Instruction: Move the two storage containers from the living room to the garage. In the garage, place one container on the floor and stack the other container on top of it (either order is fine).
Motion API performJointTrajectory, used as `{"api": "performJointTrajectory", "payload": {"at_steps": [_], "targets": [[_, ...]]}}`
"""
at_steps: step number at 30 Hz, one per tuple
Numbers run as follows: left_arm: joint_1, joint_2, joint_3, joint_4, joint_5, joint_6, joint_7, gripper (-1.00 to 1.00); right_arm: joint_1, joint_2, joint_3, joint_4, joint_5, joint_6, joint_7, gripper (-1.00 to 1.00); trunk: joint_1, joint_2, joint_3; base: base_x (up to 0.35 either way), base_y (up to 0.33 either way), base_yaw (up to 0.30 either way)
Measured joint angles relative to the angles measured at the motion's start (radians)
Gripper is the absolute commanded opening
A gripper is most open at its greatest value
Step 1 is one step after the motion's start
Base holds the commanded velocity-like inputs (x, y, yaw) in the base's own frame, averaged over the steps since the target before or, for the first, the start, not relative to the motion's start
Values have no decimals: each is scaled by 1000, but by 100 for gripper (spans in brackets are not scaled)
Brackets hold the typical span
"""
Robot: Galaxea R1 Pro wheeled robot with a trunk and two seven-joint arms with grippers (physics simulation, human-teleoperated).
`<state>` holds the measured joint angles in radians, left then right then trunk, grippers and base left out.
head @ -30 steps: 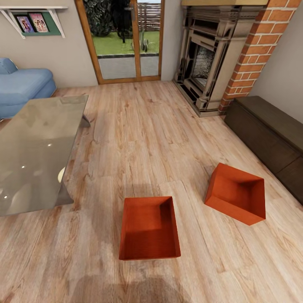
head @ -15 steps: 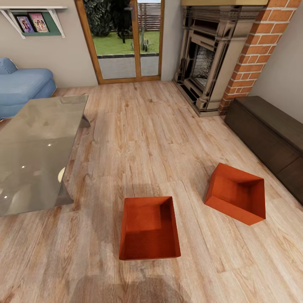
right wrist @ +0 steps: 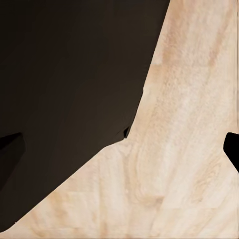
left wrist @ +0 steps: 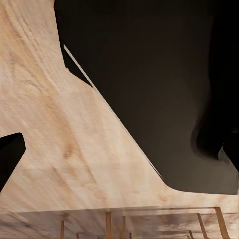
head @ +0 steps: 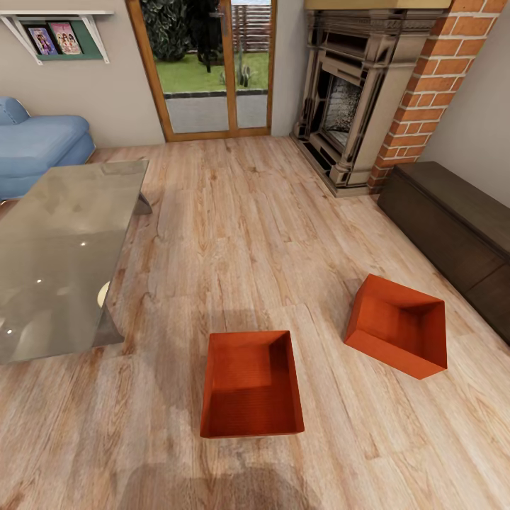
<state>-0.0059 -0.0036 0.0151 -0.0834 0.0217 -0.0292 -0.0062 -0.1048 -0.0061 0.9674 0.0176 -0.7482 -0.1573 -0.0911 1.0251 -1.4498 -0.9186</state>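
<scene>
- Left gripper (left wrist: 119,149): only a dark fingertip (left wrist: 10,154) at one picture edge and a dark mass at the other; spread cannot be told; nothing between them but light wood plank floor (left wrist: 74,149)
- Right gripper (right wrist: 122,147): dark slivers of fingertips (right wrist: 231,149) at both picture edges; whether apart or together cannot be told; bare planks lie below, beside a large black shape (unidentified)
- Near storage container (head: 251,382): upright, open top up, on the planks in the lower middle of the head view, edges roughly square to the view
- Far storage container (head: 398,324): to the right of the first, well apart, upright and turned at an angle, its opening facing up, one corner edge toward the dark low cabinet (head: 453,219)
- Open floor runs between the two bins and on to the glass door (head: 209,67)
- Glass table (head: 60,248) bounds the left side, its near corner just beside the first bin's lane; blue sofa (head: 35,145) behind it
- Brick fireplace (head: 375,92) closes the far right
</scene>
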Motion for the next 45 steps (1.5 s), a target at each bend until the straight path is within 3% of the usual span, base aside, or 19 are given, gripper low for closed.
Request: {"api": "performJointTrajectory", "payload": {"at_steps": [4, 8, 14, 16, 19, 21, 27, 29, 34, 38, 41, 45], "targets": [[0, 6, -1, -122, -1, 14, -2, 100, -1, -14, -2, -1, -2, 6, 2, 100, 0, 0, 0, 0, 0, 0], [-1, 14, -1, -286, -1, 80, -3, 100, -60, -19, -3, -1, -5, 11, 3, 100, 0, 0, 0, 0, 0, 0], [-1, 14, 0, -667, 2, 320, -9, 100, -217, -24, -9, -1, -8, 21, 5, 100, 0, 0, 0, 0, 0, 0], [0, 13, 0, -786, 2, 388, -9, 100, -264, -37, -11, -1, -9, 43, 5, 100, 0, 0, 0, 0, 0, 0], [-4, 10, 1, -928, 2, 499, -8, 100, -336, -57, -13, -5, -17, 84, 6, 100, 0, 0, 0, 0, 0, 0], [-21, 0, 0, -983, 2, 578, -7, 100, -418, -70, -12, -6, -48, 128, 7, 100, 0, 0, 0, 0, 0, 0], [-218, -96, -2, -988, 3, 678, 0, 100, -598, -75, -13, -5, -82, 177, 7, 100, 0, 0, 0, 0, 0, 0], [-282, -110, -2, -987, 2, 724, 2, 100, -650, -75, -13, -5, -85, 201, 7, 100, 0, 0, 0, 0, 0, 0], [-399, -126, -2, -979, 5, 777, 6, 100, -743, -70, -13, -6, -86, 235, 5, 100, 0, 0, 0, 0, 0, 0], [-493, -143, -2, -925, 4, 787, 7, 100, -802, -64, -13, -18, -86, 272, 4, 100, 0, 0, 0, 0, 0, 0], [-585, -149, -1, -842, 4, 789, 8, 100, -832, -59, -14, -70, -85, 307, -3, 100, 0, 0, 0, 0, 0, 0], [-689, -150, -3, -739, 3, 789, 9, 100, -848, -54, -33, -210, -85, 349, -84, 100, 0, 0, 0, 0, 0, 0]]}}
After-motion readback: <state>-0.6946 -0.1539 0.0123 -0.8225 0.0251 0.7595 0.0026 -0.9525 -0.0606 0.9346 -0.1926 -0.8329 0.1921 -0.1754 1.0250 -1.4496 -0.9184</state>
